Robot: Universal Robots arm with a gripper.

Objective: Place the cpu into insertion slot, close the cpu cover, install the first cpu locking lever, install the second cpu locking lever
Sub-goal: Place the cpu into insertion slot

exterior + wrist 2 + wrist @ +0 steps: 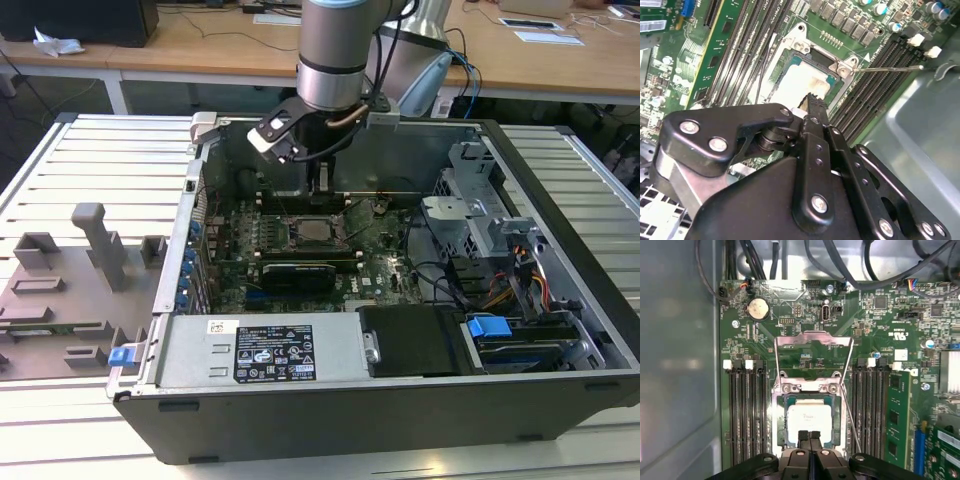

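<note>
Exterior view: the gripper (321, 192) hangs over the middle of the motherboard (385, 262), inside the case (350, 415). First wrist view: its fingertips (803, 436) are pressed together just over the cpu (809, 416), which sits in the insertion slot (807, 388); the cpu cover (812, 341) is flipped open. Second wrist view: a locking lever (890, 68) juts from the slot's corner.

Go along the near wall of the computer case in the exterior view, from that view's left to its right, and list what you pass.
blue clip → silver labelled box → black housing → blue tab
</note>
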